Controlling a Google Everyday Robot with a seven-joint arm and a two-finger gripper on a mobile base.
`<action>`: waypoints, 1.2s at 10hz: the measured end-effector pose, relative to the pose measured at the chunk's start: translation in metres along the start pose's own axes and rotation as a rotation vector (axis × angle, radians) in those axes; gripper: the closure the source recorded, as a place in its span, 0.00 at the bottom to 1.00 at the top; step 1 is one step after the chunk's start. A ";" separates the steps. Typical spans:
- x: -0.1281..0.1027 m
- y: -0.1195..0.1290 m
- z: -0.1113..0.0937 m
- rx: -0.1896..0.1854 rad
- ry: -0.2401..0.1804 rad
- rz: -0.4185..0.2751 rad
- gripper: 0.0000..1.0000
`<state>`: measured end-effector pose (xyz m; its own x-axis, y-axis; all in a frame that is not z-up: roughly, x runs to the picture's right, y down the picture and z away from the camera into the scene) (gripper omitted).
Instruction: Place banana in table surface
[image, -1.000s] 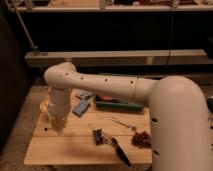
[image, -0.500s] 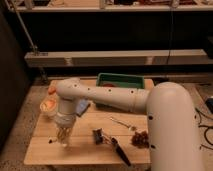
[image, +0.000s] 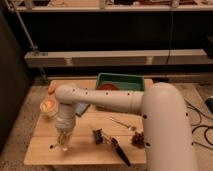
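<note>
My gripper (image: 63, 142) points down at a slant over the front left of the table surface (image: 85, 152), a light wooden plank top. Its tip is well above the wood. A pale yellowish shape shows at the tip, and I cannot tell whether it is the banana or part of the gripper. No banana lies clearly apart on the table. My thick white arm (image: 107, 100) reaches in from the right and crosses the middle of the table.
A green tray (image: 121, 81) holding something red stands at the back. An orange-lit bowl (image: 48, 106) sits just behind the gripper, beside a blue item (image: 81, 107). A spoon (image: 122, 123), a dark utensil (image: 116, 147) and a brown cluster (image: 138, 139) lie to the right.
The arm has swung forward and down, bringing the gripper from above the left of the table to lower over the front left.
</note>
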<state>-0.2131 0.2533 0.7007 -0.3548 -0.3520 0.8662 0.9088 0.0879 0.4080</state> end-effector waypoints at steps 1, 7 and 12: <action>0.000 0.001 0.001 -0.001 0.000 0.004 0.20; 0.000 0.000 0.001 0.001 0.001 0.007 0.20; 0.000 0.001 0.001 0.000 0.001 0.007 0.20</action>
<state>-0.2128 0.2538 0.7015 -0.3480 -0.3523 0.8688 0.9112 0.0908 0.4018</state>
